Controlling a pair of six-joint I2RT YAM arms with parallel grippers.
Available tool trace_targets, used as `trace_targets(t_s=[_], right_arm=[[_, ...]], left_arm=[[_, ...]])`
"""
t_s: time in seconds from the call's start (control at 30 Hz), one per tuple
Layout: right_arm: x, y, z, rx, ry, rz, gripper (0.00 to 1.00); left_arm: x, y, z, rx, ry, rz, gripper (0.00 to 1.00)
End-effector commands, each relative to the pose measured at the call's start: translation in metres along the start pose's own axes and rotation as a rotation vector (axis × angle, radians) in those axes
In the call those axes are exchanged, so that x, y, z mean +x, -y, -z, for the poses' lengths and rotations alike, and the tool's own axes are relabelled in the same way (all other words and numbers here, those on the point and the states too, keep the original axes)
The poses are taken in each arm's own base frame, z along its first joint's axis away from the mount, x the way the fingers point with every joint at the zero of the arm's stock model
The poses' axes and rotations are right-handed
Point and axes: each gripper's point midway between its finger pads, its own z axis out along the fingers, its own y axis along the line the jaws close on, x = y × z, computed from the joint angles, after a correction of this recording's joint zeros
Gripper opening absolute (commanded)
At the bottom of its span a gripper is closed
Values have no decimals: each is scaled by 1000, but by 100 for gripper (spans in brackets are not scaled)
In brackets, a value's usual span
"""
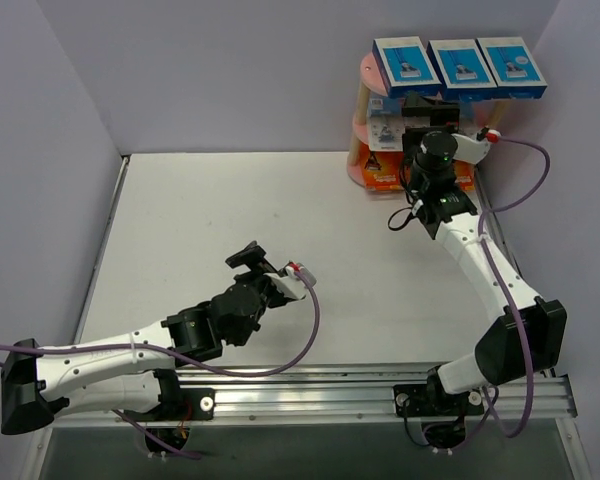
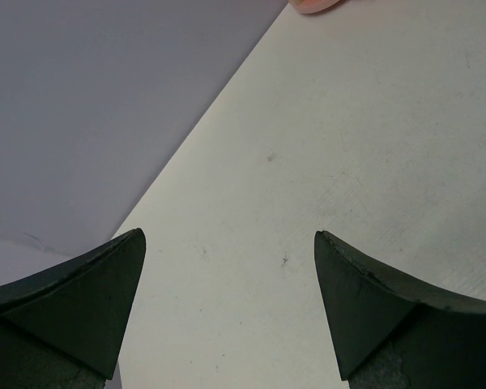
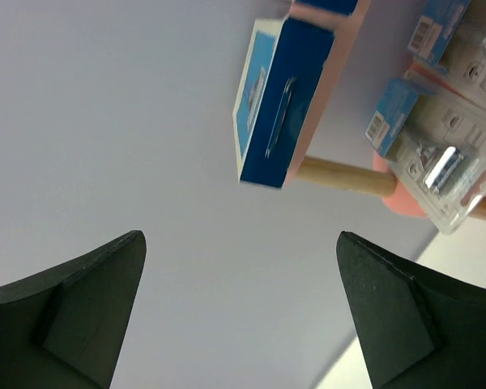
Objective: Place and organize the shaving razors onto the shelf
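Observation:
The pink shelf [image 1: 365, 70] stands in the far right corner of the table. Three blue razor boxes [image 1: 463, 65] lie side by side on its top board. A white-blue blister card [image 1: 385, 130] leans on the middle board, and orange boxes [image 1: 382, 172] sit at the bottom. My right gripper [image 1: 418, 112] is up against the shelf's front at the middle tier, open and empty. In the right wrist view its open gripper [image 3: 239, 275] looks up at one blue box [image 3: 279, 97] and clear blister cards [image 3: 437, 154]. My left gripper [image 1: 248, 257] hovers open over bare table, with nothing in it [image 2: 227, 259].
Lilac walls close in the white table [image 1: 230, 210] at the back and on both sides. The right wall runs just beside the shelf. A wooden post [image 3: 348, 177] of the shelf shows under the top board. A pink shelf edge [image 2: 316, 4] peeks in far ahead of the left gripper.

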Motion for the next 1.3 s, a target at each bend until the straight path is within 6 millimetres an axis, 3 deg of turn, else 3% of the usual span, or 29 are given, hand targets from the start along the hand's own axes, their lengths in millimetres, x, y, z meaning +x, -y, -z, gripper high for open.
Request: trace_targets(t_s=[0.0, 0.13, 0.23, 0.4, 0.53, 0.57, 0.6, 0.63, 0.7, 0.8, 0.83, 0.87, 0.9, 0.97, 1.1, 1.27], right_arm=[[13, -18, 26, -37, -86, 138, 100], [50, -14, 64, -79, -243, 397, 100], [60, 0, 84, -115, -369, 580, 100], [44, 46, 111, -66, -480, 947, 100], [17, 63, 121, -16, -476, 1147, 100], [8, 69, 119, 19, -457, 1198, 100], [3, 71, 117, 40, -440, 1215, 100], [-2, 75, 115, 62, -427, 1223, 100], [-21, 82, 108, 114, -374, 1226, 100], [-45, 104, 101, 169, -352, 1198, 100], [-46, 121, 102, 194, -372, 1203, 100], [-47, 126, 102, 195, -368, 1199, 100], [-48, 130, 103, 199, -367, 1196, 100], [-39, 146, 107, 195, -404, 1181, 100], [-18, 188, 115, 220, -524, 1172, 100], [-6, 208, 116, 251, -580, 1149, 100]], left_arm=[[-14, -38, 3, -107, 21, 87, 94], [-12, -53, 4, -148, 22, 141, 94], [-14, -60, 7, -167, 33, 177, 94], [-25, -66, 8, -153, 55, 254, 94], [-29, -78, -13, -98, 5, 380, 94], [-8, -106, -26, -157, -58, 431, 94], [13, -102, -38, -140, -158, 514, 94], [15, -137, -44, -183, -163, 600, 94], [27, -146, -46, -213, -219, 670, 94], [37, -158, -32, -287, -201, 686, 94], [43, -156, -27, -297, -201, 708, 94], [66, -150, -23, -308, -236, 730, 94], [67, -153, -12, -318, -204, 789, 94], [91, -140, -6, -317, -222, 805, 94], [91, -152, 7, -381, -203, 744, 94], [93, -150, -1, -358, -253, 723, 94]])
